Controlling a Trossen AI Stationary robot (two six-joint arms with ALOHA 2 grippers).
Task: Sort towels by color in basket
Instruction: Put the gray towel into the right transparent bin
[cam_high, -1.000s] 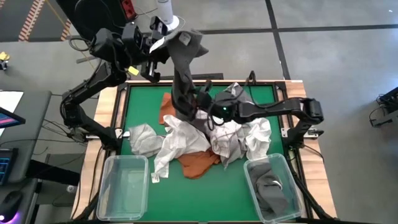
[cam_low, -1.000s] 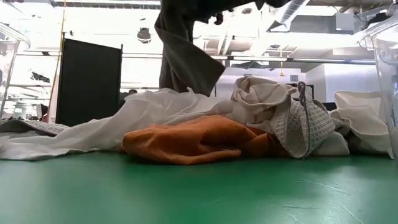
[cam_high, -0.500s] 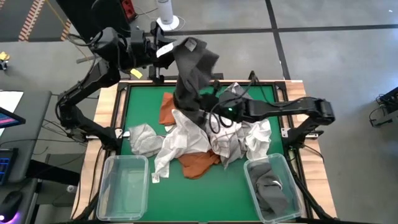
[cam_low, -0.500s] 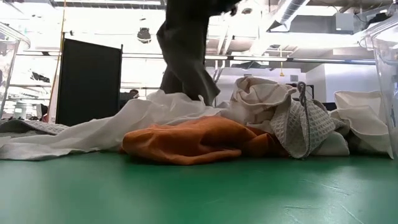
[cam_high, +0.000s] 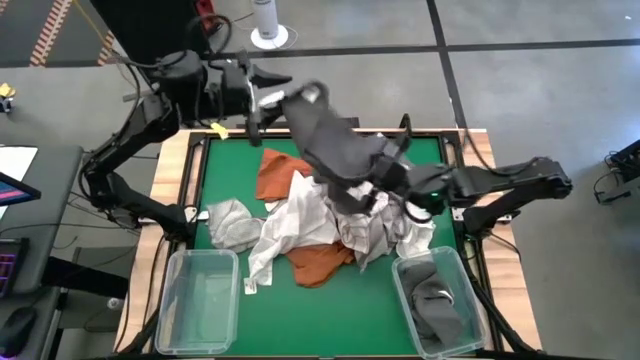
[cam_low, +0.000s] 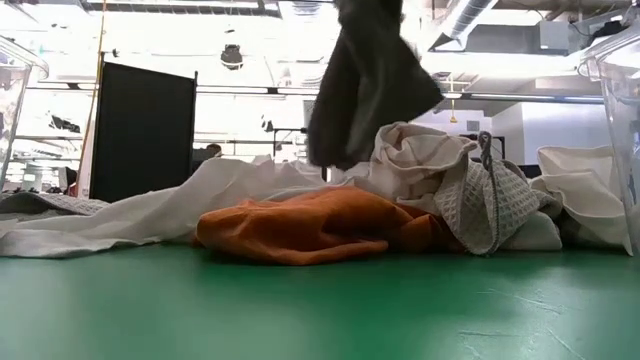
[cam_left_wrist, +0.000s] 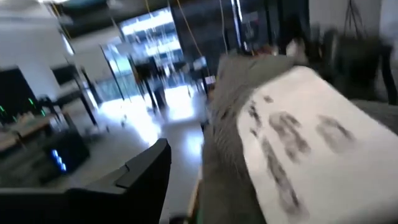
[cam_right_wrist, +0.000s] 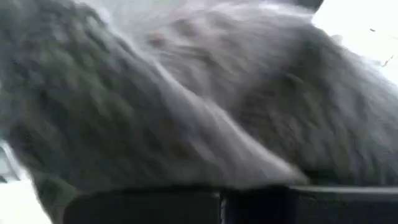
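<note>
A: Where is the dark grey towel (cam_high: 335, 148)?

B: It hangs in the air over the far middle of the counter (cam_high: 380, 305), held by the right arm. In the low view its free end (cam_low: 365, 90) dangles above the pile without touching it.

A: And the left end effector (cam_high: 262, 97)?

B: It sits at the far left, beyond the counter's far edge, letting go of one corner of the dark grey towel. The left wrist view shows grey cloth with a white label (cam_left_wrist: 305, 137) right in front of it.

A: The right end effector (cam_high: 385, 180)?

B: It is over the middle of the counter, just right of the towel's lower end, with its fingers pinched on that cloth. Its wrist view is filled with grey fabric.

A: What lies below?

B: A heap of white towels (cam_high: 300, 225), a rust orange towel (cam_high: 318, 262) showing at the near and far sides of it, and a checked towel (cam_low: 495, 205) on the right.

A: The bins?

B: The near-right bin (cam_high: 402, 285) holds dark grey cloth. The near-left bin (cam_high: 175, 300) stands beside the heap.
</note>
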